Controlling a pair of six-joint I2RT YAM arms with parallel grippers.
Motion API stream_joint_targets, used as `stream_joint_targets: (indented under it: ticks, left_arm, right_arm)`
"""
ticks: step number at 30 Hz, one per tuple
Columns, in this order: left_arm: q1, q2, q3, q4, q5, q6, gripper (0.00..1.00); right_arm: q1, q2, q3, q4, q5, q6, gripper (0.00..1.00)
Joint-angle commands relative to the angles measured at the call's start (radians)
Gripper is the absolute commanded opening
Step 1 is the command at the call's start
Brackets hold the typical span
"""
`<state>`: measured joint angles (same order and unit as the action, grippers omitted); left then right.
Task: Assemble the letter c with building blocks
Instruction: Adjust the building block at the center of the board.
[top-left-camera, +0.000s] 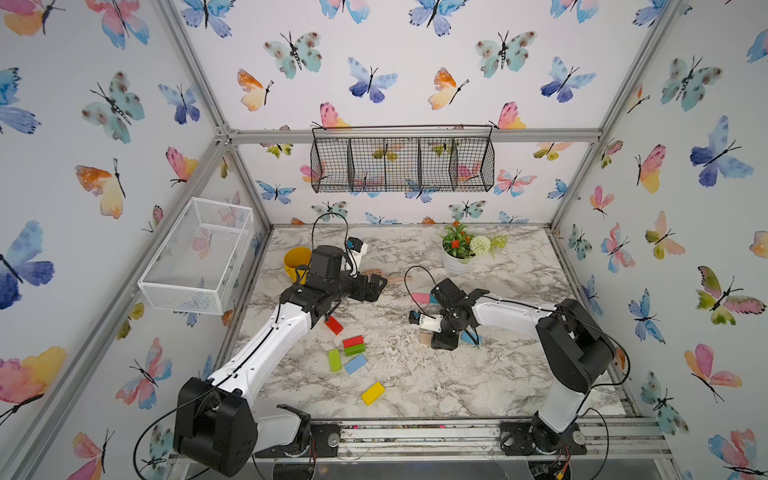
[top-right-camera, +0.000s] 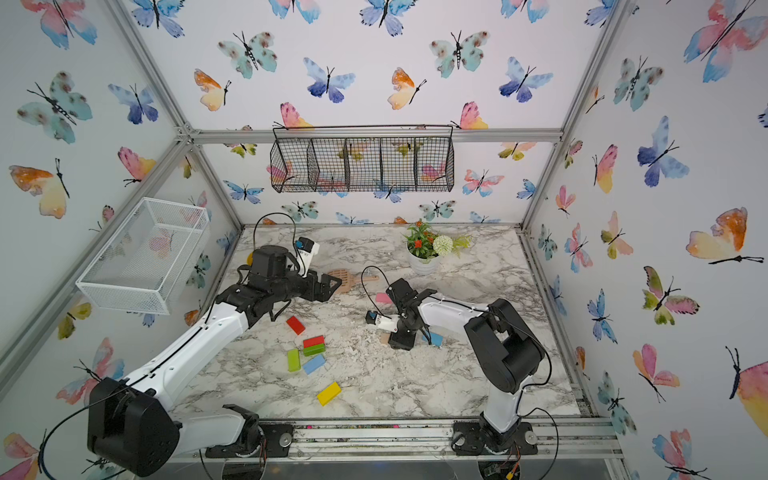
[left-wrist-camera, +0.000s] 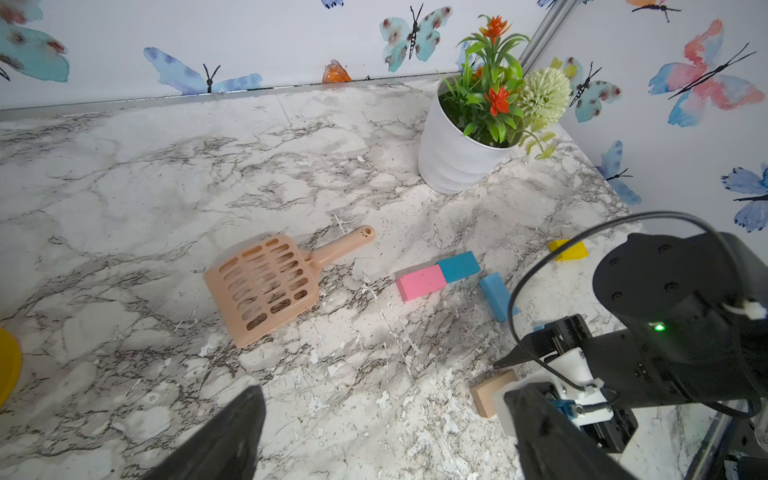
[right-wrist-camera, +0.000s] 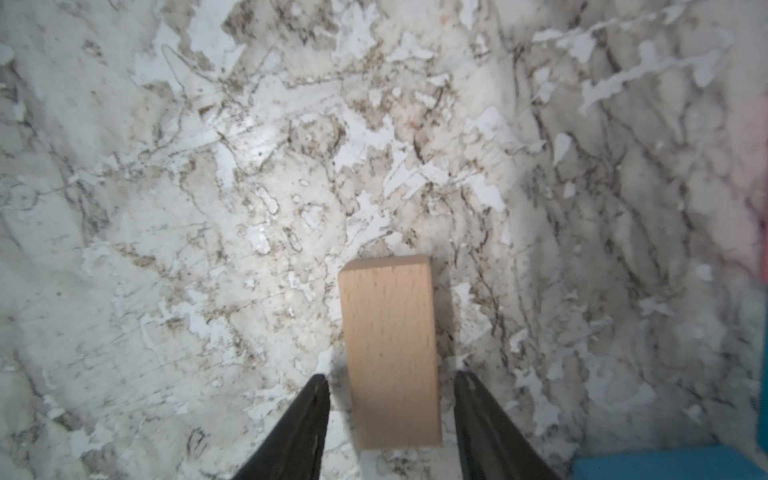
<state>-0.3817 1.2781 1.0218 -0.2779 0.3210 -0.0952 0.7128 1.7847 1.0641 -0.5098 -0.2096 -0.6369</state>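
- The right gripper (right-wrist-camera: 390, 376) was low over the tan block (right-wrist-camera: 386, 316). Its fingers (right-wrist-camera: 303, 424) stood on either side of the block's long faces with a sliver of gap on each side, so they were open and not yet gripping.
- The tan block lay flat near the middle of the surface (right-wrist-camera: 208, 166), close to the started letter. There, a pink block (left-wrist-camera: 420, 282) and a teal block (left-wrist-camera: 459, 266) touched end to end, and a light blue block (left-wrist-camera: 496, 296) sat angled just beside the teal end.
- The left gripper (left-wrist-camera: 382, 395) hung with its fingers spread wide and empty, near the tan slotted scoop (left-wrist-camera: 266, 286).
- Other blocks lay loose nearer the front edge, left of the middle, among them a red block (top-left-camera: 333, 325) and a yellow block (top-left-camera: 372, 393).
- The step in hand looked like picking up the tan block. The next move called for closing squarely on its sides, lifting it, and setting it down to carry the curve on from the light blue block without nudging the 3 already laid.
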Motion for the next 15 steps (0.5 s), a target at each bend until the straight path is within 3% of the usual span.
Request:
stream_joint_targets:
  ticks: [1,15]
  left_arm:
    - [-0.003,0.012,-0.002,0.006,0.040,-0.008,0.94]
    - [-0.003,0.003,-0.006,0.003,-0.015,-0.007,0.94]
  right_arm:
    - [0.003,0.022,0.026,-0.022,0.003,-0.003,0.52]
    - [0.004,0.020,0.022,-0.026,-0.027,-0.014,0.46]
